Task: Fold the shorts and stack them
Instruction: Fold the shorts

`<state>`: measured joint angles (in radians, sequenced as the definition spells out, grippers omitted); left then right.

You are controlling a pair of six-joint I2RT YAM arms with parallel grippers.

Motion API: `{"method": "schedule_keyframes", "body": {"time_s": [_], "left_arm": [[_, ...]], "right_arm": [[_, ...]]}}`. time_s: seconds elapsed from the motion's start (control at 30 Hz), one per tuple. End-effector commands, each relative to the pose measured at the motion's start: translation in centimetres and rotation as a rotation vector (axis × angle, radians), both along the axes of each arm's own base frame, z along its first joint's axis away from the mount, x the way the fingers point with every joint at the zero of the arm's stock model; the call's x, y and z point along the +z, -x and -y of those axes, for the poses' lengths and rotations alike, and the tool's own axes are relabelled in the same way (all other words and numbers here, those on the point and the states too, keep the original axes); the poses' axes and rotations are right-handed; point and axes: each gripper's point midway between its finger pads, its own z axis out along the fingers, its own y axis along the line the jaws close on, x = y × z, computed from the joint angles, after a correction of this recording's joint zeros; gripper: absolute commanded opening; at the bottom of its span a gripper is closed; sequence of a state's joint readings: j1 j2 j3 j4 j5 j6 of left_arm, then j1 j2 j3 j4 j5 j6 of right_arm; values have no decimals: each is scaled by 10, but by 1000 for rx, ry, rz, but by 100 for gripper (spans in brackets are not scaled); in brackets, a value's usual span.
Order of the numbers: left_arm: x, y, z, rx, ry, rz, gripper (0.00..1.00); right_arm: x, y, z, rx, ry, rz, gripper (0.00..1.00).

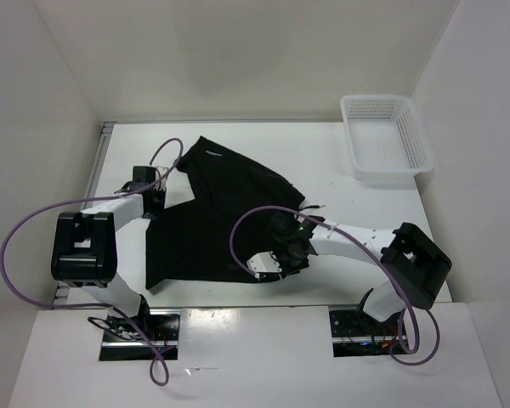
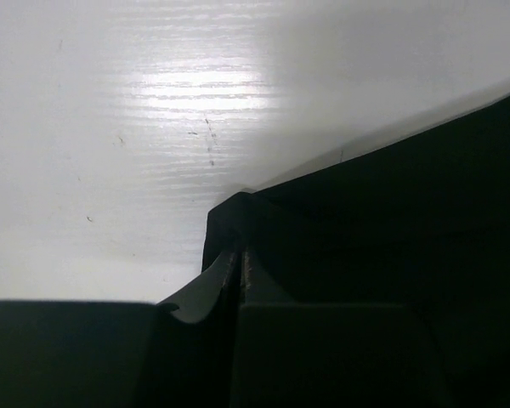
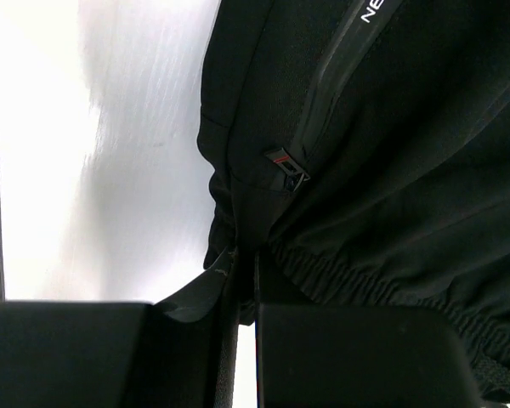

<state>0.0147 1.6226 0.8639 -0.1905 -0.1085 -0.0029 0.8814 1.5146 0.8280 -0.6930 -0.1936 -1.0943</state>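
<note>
The black shorts point(image 1: 221, 212) lie spread on the white table point(image 1: 340, 178), one leg reaching toward the back. My left gripper point(image 1: 159, 197) sits at their left edge; in the left wrist view the left gripper point(image 2: 240, 255) is shut on a corner of the shorts point(image 2: 391, 212). My right gripper point(image 1: 268, 265) is at the near right edge. The right wrist view shows it point(image 3: 246, 263) shut on the gathered waistband of the shorts point(image 3: 391, 153), just below a zip pull point(image 3: 286, 166). Pale lettering point(image 3: 372, 10) shows at the top.
A white mesh basket point(image 1: 387, 136) stands at the back right of the table. White walls close in the back and both sides. Purple cables point(image 1: 17, 229) loop from both arms near the front edge.
</note>
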Motion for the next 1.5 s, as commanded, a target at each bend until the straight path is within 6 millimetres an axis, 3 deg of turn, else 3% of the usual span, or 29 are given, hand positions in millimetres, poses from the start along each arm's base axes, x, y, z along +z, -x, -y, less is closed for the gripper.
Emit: {"method": "schedule_keyframes", "body": {"time_s": [0.0, 0.2, 0.37, 0.4, 0.47, 0.5, 0.57, 0.6, 0.67, 0.7, 0.77, 0.8, 0.83, 0.93, 0.97, 1.1, 1.17, 1.27, 1.4, 1.47], "left_arm": [[4, -19, -9, 22, -25, 46, 0], [20, -63, -26, 74, -86, 106, 0], [25, -61, -26, 74, -86, 100, 1], [27, -59, -26, 74, -86, 97, 9], [22, -48, -22, 62, -86, 67, 35], [19, -37, -21, 60, -86, 30, 42], [36, -31, -15, 44, -74, 44, 50], [52, -21, -13, 37, -63, 49, 50], [68, -3, 1, -3, -31, 33, 50], [87, 8, 4, -13, -30, 79, 50], [106, 40, 22, -72, -18, 101, 49], [102, 56, 27, -93, -18, 80, 49], [84, 80, 29, -110, -28, 17, 49], [59, 129, 35, -169, -47, -109, 47], [41, 149, 35, -185, -54, -176, 47], [10, 165, 30, -213, -130, -197, 49], [2, 161, 27, -202, -151, -187, 49], [-14, 166, 25, -214, -176, -207, 50], [-38, 188, 16, -233, -240, -264, 50], [-37, 185, 18, -244, -248, -233, 50]], "right_arm": [[5, 10, 17, 54, 56, -12, 0], [18, 39, 22, 149, 44, -84, 0], [27, 43, 13, 153, 12, -98, 0], [27, 44, 13, 145, 7, -107, 2], [28, 42, 9, 125, 2, -89, 40], [28, 35, 0, 58, -28, -67, 57], [39, 18, -15, -14, -75, -6, 73], [50, 6, -25, -68, -130, 22, 73], [85, -24, -46, -177, -273, 30, 74], [116, -44, -64, -265, -385, 41, 74], [150, -73, -68, -386, -533, 4, 74], [172, -87, -72, -494, -613, -20, 74], [191, -107, -77, -544, -705, 3, 74], [199, -169, -62, -823, -820, 24, 74], [196, -189, -47, -905, -829, 50, 73], [174, -241, -11, -1135, -830, 92, 73], [158, -256, -2, -1233, -814, 55, 73], [162, -286, 11, -1308, -845, 90, 73], [158, -301, 18, -1358, -845, 143, 73], [150, -304, 16, -1383, -838, 119, 73]]}}
